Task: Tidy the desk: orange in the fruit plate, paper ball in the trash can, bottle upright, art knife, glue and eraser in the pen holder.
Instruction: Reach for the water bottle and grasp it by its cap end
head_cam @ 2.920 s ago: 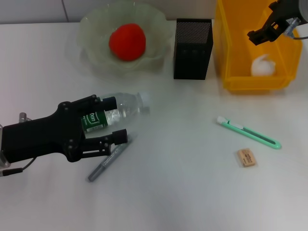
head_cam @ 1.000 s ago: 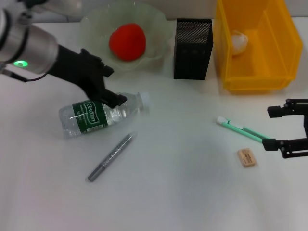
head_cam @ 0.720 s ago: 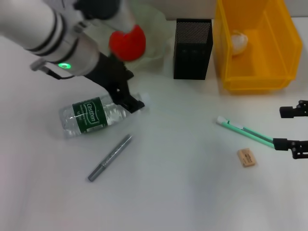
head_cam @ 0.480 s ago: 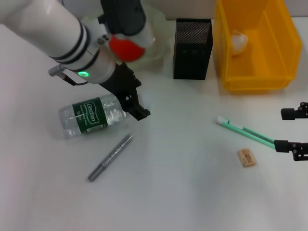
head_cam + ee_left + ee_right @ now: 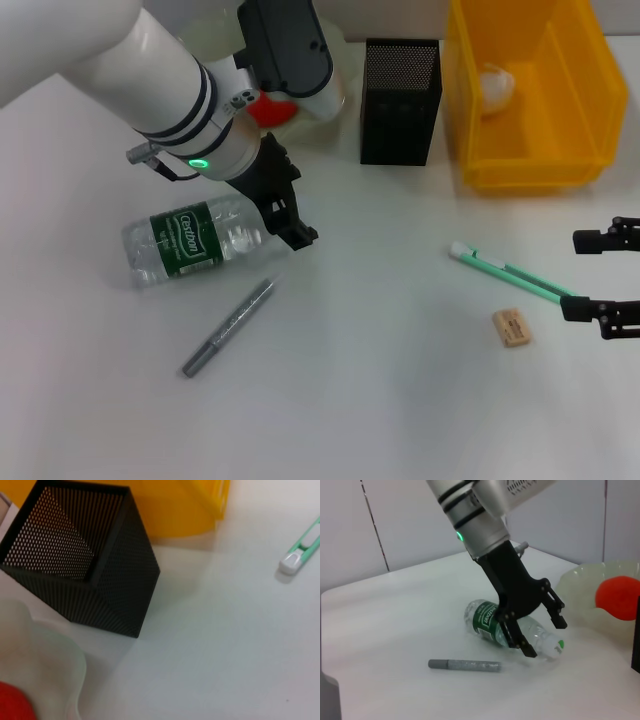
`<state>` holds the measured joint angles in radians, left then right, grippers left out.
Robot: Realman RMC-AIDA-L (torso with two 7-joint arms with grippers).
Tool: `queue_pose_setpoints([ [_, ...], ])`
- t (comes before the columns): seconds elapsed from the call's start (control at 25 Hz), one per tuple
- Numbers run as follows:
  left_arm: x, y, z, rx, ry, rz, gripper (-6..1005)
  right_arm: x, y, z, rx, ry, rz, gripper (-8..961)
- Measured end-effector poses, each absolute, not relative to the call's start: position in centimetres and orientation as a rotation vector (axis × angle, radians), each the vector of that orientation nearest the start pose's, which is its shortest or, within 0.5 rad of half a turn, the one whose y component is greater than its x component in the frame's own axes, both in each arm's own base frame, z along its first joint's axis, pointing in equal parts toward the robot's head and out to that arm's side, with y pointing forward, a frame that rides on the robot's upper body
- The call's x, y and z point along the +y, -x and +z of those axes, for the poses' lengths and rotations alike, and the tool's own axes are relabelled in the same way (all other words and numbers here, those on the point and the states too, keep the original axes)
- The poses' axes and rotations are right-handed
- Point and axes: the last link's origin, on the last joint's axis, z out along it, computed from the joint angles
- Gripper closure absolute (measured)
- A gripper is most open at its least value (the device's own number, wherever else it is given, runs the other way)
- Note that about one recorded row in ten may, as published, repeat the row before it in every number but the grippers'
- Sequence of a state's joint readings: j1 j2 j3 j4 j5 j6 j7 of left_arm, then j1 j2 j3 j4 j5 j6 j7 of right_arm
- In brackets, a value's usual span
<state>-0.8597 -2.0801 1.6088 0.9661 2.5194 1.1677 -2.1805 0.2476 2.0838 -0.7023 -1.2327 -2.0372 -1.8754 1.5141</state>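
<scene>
The clear bottle with a green label lies on its side at the left. My left gripper hangs open over its cap end; in the right wrist view its fingers straddle the bottle near the cap. The grey pen-shaped glue lies in front of the bottle. At the right edge my right gripper is open, just past the tip of the green art knife and near the tan eraser. The orange sits in the fruit plate, mostly behind my left arm. The paper ball lies in the yellow trash can.
The black mesh pen holder stands at the back between plate and bin, also close in the left wrist view. My bulky left arm crosses the back left of the table. White tabletop lies open in the front middle.
My left arm has swung in from the back left and its gripper has slid to the bottle's cap end. The right gripper left the bin and now sits by the art knife.
</scene>
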Motion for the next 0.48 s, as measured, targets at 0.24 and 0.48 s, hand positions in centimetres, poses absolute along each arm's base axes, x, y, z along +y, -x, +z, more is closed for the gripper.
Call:
queue_pose_setpoints([
  [0.24,40.2,14.5,-7.8,-0.144,2.76,0.587,187,25.6,-28.3,7.8,0.512,2.781,0.463,170],
  [0.48,40.4,15.1,-8.2,-0.145,2.747,0.602,189,25.7,-28.4,7.7,0.517,2.784,0.462,170],
])
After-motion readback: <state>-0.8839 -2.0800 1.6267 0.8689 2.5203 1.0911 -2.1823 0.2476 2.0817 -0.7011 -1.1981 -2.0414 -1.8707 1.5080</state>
